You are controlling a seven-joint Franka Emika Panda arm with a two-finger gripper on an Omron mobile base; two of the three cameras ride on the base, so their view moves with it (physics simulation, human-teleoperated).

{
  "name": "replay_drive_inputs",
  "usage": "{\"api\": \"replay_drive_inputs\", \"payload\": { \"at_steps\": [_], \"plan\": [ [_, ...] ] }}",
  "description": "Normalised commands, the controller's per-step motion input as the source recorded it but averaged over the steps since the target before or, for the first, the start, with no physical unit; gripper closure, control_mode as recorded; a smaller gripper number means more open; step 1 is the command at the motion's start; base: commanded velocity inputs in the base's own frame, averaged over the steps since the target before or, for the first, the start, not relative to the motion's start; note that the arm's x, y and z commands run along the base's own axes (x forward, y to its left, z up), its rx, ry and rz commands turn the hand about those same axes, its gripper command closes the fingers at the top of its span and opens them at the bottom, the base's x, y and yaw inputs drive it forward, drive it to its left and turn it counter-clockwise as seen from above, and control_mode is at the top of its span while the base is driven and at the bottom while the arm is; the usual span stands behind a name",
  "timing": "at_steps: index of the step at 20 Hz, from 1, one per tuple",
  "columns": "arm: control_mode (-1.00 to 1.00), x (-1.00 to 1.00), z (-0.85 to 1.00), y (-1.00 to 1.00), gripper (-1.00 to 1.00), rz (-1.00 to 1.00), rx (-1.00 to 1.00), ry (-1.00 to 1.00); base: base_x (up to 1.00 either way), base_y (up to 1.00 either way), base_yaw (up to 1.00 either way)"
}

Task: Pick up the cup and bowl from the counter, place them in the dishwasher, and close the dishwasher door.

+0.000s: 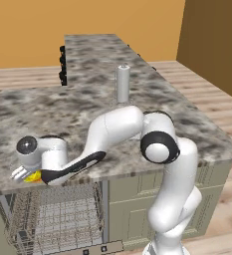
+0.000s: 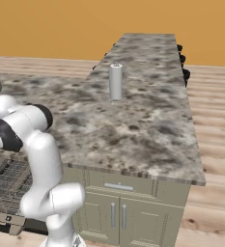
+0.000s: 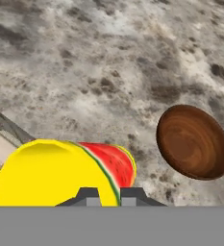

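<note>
Yellow cup [image 3: 51, 173] fills the lower left of the hand view, pinched in the nearly closed gripper [image 3: 104, 194], with the brown bowl [image 3: 194, 141] on the granite counter [image 3: 108, 62] at right. Judging by this, the cup is mid-carry; next it must lower into the open dishwasher [image 1: 58, 219] racks at the left base view's lower left.

counter [image 1: 48, 107]: L-shaped mottled grey-brown granite over pale olive cabinets | grey cylinder [image 1: 122, 83]: upright on the slab, at the inner corner of the L | bowl [image 3: 194, 142]: reddish-brown, on the granite, nearer the front edge than the cylinder
</note>
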Motion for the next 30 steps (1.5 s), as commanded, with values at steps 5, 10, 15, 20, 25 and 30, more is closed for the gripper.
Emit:
{"api": "replay_drive_inputs", "payload": {
  "at_steps": [5, 10, 15, 20, 25, 30],
  "plan": [
    [-1.00, -0.49, -0.14, 0.01, 1.00, 0.06, -0.26, -0.06, 0.00, 0.00, 0.00],
    [-1.00, -0.45, -0.23, 0.00, 1.00, 0.08, -0.21, -0.09, 0.00, 0.00, 0.00],
    [-1.00, -0.28, -0.39, 0.00, 1.00, 0.09, -0.05, -0.08, 0.00, 0.00, 0.00],
    [-1.00, -0.09, -0.52, 0.00, 1.00, 0.09, 0.00, -0.03, 0.00, 0.00, 0.00],
    [-1.00, 0.00, -0.54, 0.00, 1.00, 0.08, -0.04, 0.00, 0.00, 0.00, 0.00],
    [-1.00, 0.00, -0.47, 0.00, 1.00, 0.08, -0.11, 0.00, 0.00, 0.00, 0.00]
  ]
}}
